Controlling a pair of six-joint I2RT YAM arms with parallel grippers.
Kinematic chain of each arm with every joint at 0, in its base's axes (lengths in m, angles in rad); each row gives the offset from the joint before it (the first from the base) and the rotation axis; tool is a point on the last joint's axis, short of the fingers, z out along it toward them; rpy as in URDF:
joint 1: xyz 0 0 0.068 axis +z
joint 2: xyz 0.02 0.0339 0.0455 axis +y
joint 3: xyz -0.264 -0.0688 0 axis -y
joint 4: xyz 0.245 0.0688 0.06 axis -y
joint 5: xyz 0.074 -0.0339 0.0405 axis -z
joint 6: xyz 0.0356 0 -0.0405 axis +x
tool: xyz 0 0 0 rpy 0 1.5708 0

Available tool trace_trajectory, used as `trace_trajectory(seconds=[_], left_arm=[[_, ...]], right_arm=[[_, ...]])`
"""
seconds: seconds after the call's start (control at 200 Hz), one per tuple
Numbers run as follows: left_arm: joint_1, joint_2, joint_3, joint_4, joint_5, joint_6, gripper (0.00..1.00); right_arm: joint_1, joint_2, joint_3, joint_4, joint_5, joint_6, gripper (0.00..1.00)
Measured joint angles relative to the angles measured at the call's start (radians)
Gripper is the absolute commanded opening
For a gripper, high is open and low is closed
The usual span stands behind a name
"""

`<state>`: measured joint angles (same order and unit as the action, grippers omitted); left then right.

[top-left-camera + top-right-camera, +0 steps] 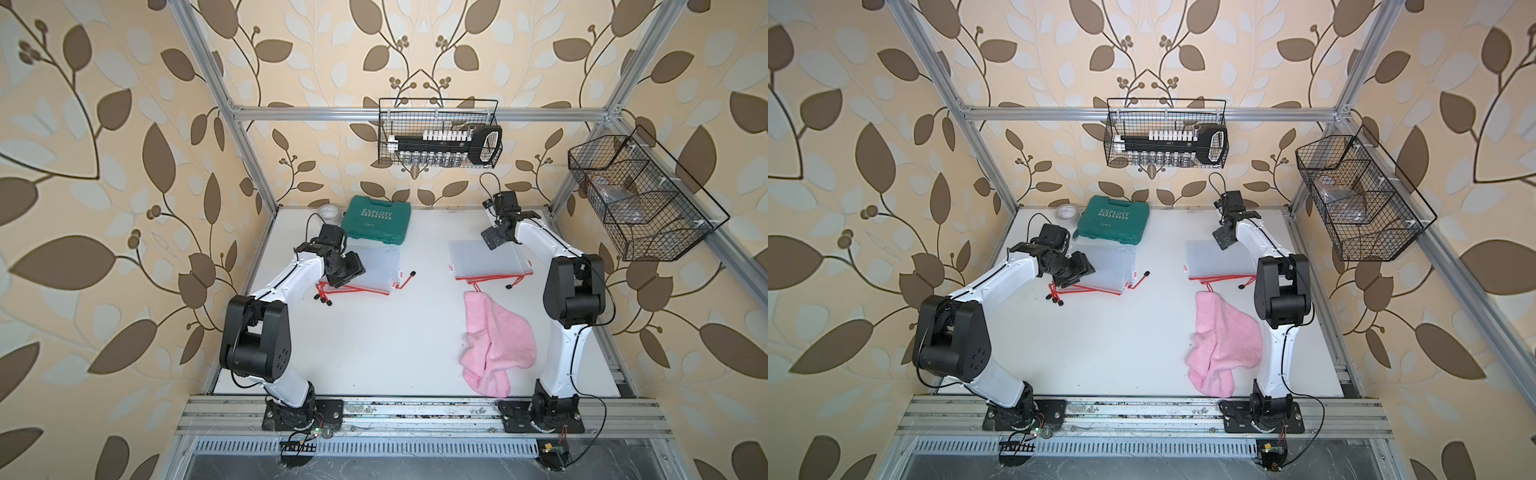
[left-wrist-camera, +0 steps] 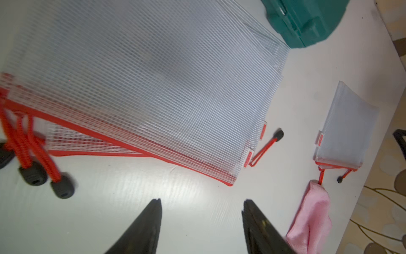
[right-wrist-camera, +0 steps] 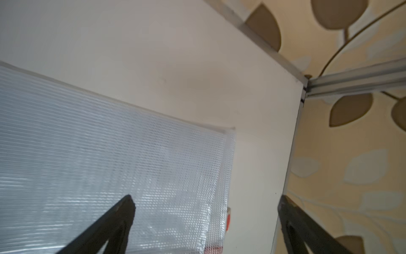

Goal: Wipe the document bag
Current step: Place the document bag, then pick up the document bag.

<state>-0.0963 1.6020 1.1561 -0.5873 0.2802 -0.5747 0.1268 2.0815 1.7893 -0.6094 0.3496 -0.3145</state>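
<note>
Clear mesh document bags with red zips lie in two stacks on the white table, a left stack [image 1: 374, 268] [image 1: 1106, 266] [image 2: 153, 88] and a right stack [image 1: 484, 259] [image 1: 1219, 259] [image 3: 109, 165]. A crumpled pink cloth [image 1: 496, 340] [image 1: 1223, 340] [image 2: 312, 220] lies in front of the right stack, held by nothing. My left gripper [image 1: 338, 282] [image 2: 202, 203] is open over bare table at the left stack's near edge, beside the zip pulls [image 2: 62, 190]. My right gripper [image 1: 492, 239] [image 3: 206, 199] hangs wide open and empty above the right stack's far right corner.
A green tool case [image 1: 376, 219] and a tape roll [image 1: 329, 212] sit at the back left, close behind the left stack. One wire basket [image 1: 438, 133] hangs on the back rail, and another [image 1: 640, 199] on the right frame. The right table edge [image 3: 292, 154] runs close to my right gripper.
</note>
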Motion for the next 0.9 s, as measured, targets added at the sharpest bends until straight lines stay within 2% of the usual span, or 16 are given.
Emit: trace_trajectory(seconds=[0.08, 0.125, 0.17, 0.23, 0.27, 0.375, 0.425, 0.655, 0.9], left_arm=[[0.066, 0.005, -0.010, 0.000, 0.015, -0.011, 0.63], [0.105, 0.014, -0.013, 0.002, 0.031, -0.016, 0.62], [0.136, 0.024, -0.014, 0.006, 0.039, -0.022, 0.61], [0.177, 0.042, -0.015, 0.013, 0.053, -0.029, 0.61], [0.199, 0.053, -0.015, 0.015, 0.056, -0.029, 0.60], [0.240, 0.073, -0.015, 0.017, 0.061, -0.029, 0.60], [0.254, 0.083, -0.013, 0.017, 0.062, -0.028, 0.60], [0.310, 0.139, 0.015, 0.034, 0.081, -0.015, 0.60], [0.326, 0.181, 0.026, 0.068, 0.093, -0.006, 0.60]], right_arm=[[0.069, 0.000, 0.079, -0.057, -0.069, 0.092, 0.98], [0.109, 0.000, 0.115, -0.089, -0.129, 0.150, 0.90], [0.144, 0.000, 0.135, -0.110, -0.195, 0.203, 0.79], [0.190, -0.003, 0.136, -0.122, -0.303, 0.274, 0.49], [0.216, -0.003, 0.127, -0.122, -0.371, 0.324, 0.35], [0.283, 0.008, 0.113, -0.122, -0.539, 0.432, 0.09], [0.317, 0.029, 0.130, -0.125, -0.598, 0.453, 0.00], [0.442, 0.208, 0.265, -0.117, -0.768, 0.554, 0.00], [0.453, 0.390, 0.340, -0.138, -0.800, 0.589, 0.00]])
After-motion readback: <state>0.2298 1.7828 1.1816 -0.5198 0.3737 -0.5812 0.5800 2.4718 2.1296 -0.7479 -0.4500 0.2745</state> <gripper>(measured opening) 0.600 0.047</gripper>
